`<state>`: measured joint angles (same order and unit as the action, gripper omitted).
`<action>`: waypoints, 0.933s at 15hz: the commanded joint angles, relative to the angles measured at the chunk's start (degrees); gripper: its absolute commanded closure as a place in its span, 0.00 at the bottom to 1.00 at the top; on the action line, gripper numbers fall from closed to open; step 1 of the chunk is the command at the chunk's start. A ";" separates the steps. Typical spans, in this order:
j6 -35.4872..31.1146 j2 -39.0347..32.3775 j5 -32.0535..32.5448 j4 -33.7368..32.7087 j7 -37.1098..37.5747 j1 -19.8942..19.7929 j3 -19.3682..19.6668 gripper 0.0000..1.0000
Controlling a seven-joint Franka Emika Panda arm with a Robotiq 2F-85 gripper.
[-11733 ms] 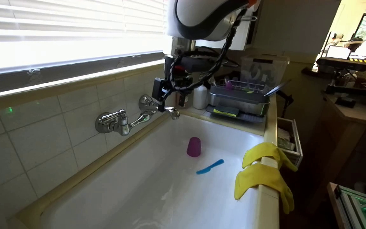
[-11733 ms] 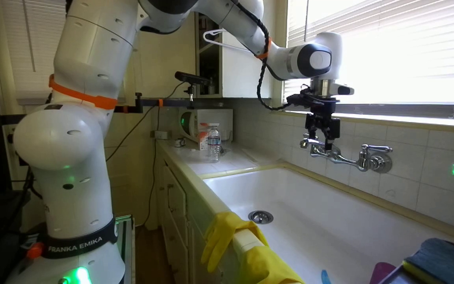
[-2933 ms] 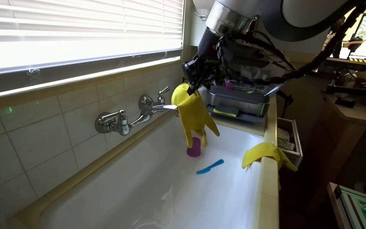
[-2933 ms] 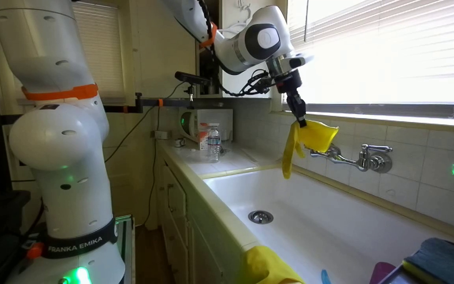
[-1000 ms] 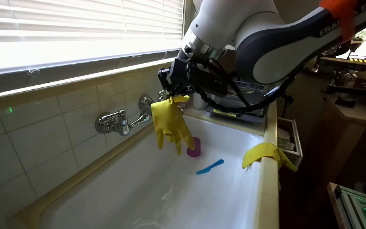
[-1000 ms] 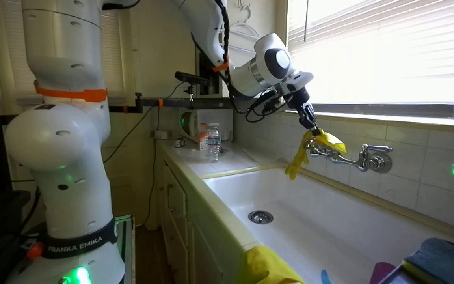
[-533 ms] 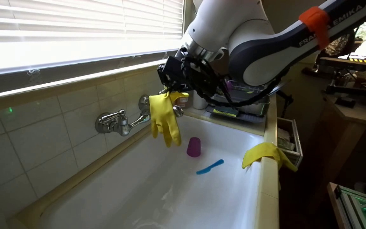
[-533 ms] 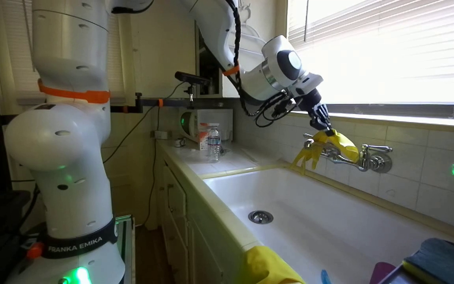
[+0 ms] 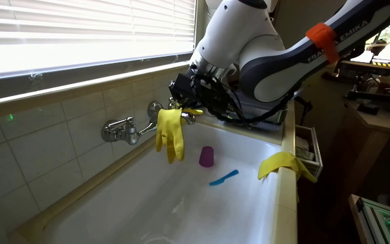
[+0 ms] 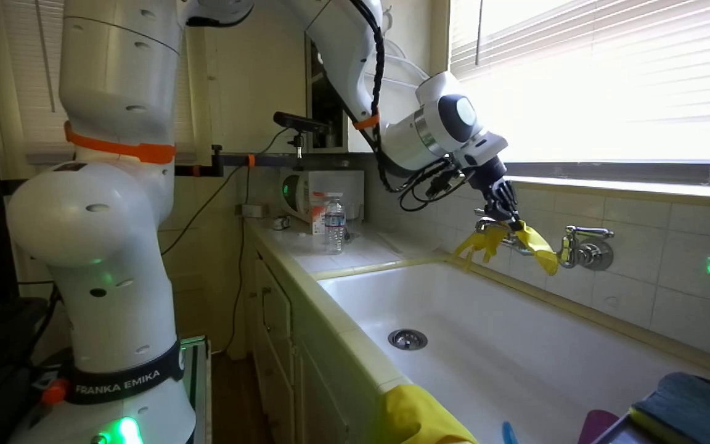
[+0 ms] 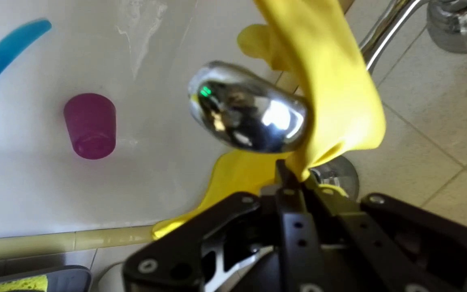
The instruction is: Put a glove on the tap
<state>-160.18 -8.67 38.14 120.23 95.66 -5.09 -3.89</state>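
Observation:
A yellow rubber glove (image 9: 170, 134) lies across the spout of the chrome tap (image 9: 131, 134). Its fingers hang down on one side of the spout, and its cuff (image 10: 540, 250) falls on the opposite side. Pinched at the fold, the glove is still between the fingertips of my gripper (image 11: 298, 174), shut just above the spout. The rounded spout end (image 11: 245, 105) sticks out bare beside the glove in the wrist view. Part of the tap behind the glove is hidden. A matching second glove (image 9: 279, 162) drapes over the sink's front edge.
In the sink (image 9: 147, 203) are a magenta cup (image 9: 207, 157) and a blue plastic knife (image 9: 224, 178). The tiled wall (image 9: 86, 135) stands close behind the tap. A sponge (image 10: 688, 401) sits by the sink's end, and a water bottle (image 10: 334, 225) on the counter opposite.
Earlier both gloves lay on the sink edge; one was lifted to the tap. Over the last second my gripper moved it along the spout toward the wall and then lowered, uncovering the spout end.

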 commanded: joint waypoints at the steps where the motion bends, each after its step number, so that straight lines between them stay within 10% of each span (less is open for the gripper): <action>1: -1.32 -0.92 -0.83 0.50 2.95 -0.57 0.72 0.99; 5: -0.94 -1.15 -1.17 0.42 3.74 -0.69 1.14 0.97; 6: -0.91 -1.19 -1.14 0.39 3.88 -0.67 1.19 0.71; 14: -0.98 -0.21 -0.51 0.73 4.74 -0.49 1.32 0.20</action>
<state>-160.18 -9.44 37.65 120.23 98.75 -5.62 -2.74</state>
